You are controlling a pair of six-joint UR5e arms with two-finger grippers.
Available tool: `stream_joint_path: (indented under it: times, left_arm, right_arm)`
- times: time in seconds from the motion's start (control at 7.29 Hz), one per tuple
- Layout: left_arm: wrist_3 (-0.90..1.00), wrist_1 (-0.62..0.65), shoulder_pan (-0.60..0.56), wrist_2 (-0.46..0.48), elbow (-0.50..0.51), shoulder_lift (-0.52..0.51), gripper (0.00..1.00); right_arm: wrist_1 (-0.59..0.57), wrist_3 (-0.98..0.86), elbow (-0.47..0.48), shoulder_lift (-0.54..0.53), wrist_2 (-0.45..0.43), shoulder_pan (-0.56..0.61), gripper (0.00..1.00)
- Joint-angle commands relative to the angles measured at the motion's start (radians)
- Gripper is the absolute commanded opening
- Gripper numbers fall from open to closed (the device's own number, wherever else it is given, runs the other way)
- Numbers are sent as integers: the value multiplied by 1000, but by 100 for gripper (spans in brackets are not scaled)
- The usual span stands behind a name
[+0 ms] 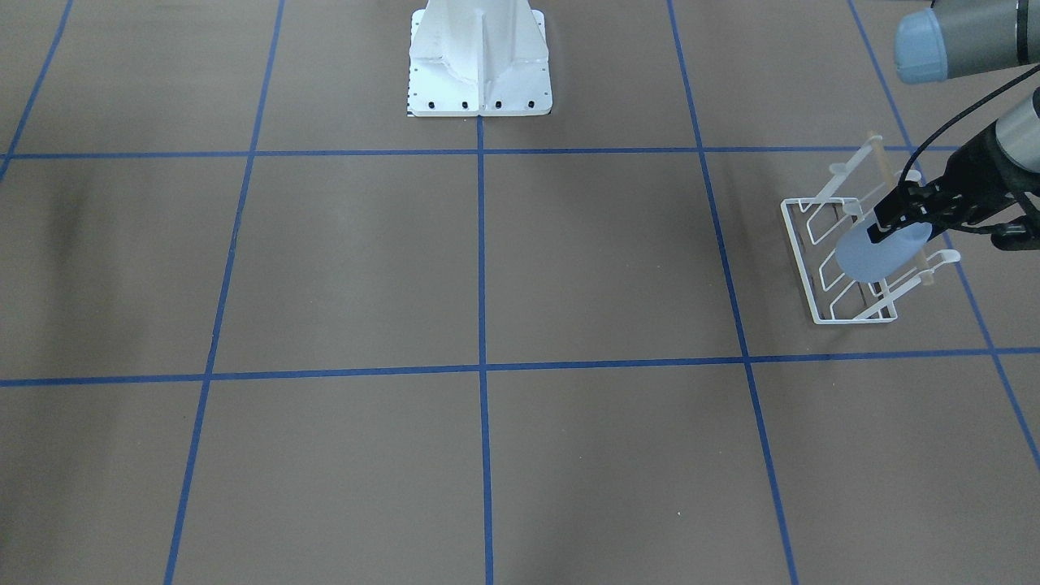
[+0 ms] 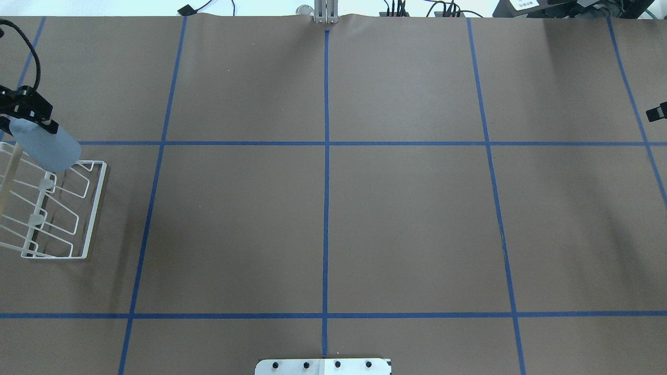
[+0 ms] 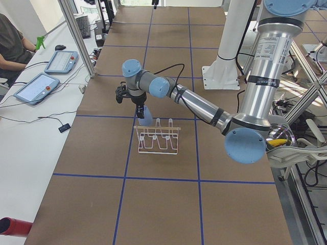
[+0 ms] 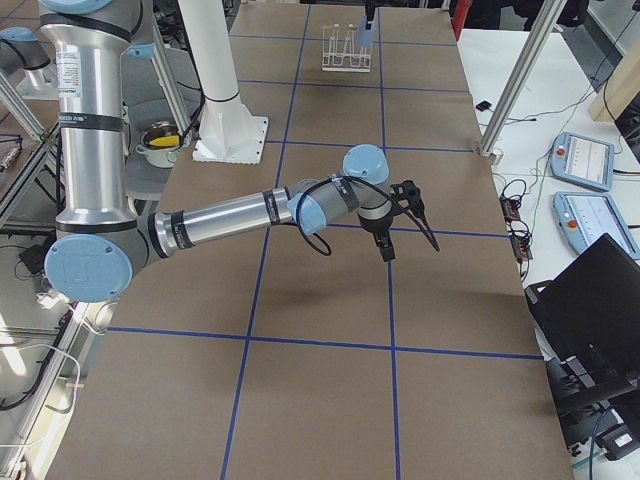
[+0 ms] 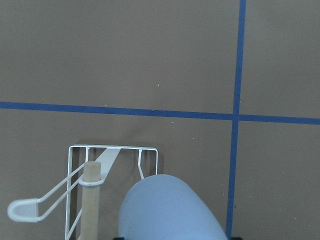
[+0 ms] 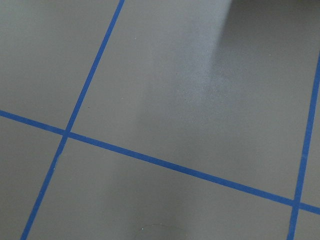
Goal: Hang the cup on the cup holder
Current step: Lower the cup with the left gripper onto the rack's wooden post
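My left gripper (image 1: pixel 884 226) is shut on the closed end of the light blue cup (image 1: pixel 880 253), which points open end down and slightly tilted over the white wire cup holder (image 1: pixel 821 280). In the overhead view the cup (image 2: pixel 51 149) sits above the far end of the holder (image 2: pixel 78 219), below the gripper (image 2: pixel 28 124). The left wrist view shows the cup's side beside the holder's wooden bar (image 5: pixel 91 200) and a rounded prong (image 5: pixel 25 210). I cannot tell whether a prong is inside the cup. My right gripper (image 4: pixel 386 245) hangs over bare table, and I cannot tell whether it is open.
The robot's white base (image 1: pixel 479 69) stands mid-table at the robot's edge. Blue tape lines (image 2: pixel 326 156) mark a grid on the brown table. Tablets (image 3: pixel 57 61) and a seated person (image 3: pixel 10 46) are beyond the operators' edge, behind a metal frame post (image 3: pixel 76 35).
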Motion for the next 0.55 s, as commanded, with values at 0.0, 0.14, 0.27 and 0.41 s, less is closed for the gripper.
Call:
stream_joint_path:
  times: [0.0, 0.14, 0.27, 0.41]
  left_arm:
    - [0, -15, 18, 0, 17, 0, 0]
    - [0, -55, 22, 0, 51, 2, 0]
    - [0, -101, 27, 0, 81, 2, 0]
    - [-2, -113, 29, 0, 92, 2, 0]
  right_arm:
    - [0, 1, 1, 0, -1, 0, 100]
    - [0, 1, 0, 0, -1, -2, 100]
    - [0, 1, 0, 0, -1, -3, 100]
    - [0, 1, 0, 0, -1, -5, 100]
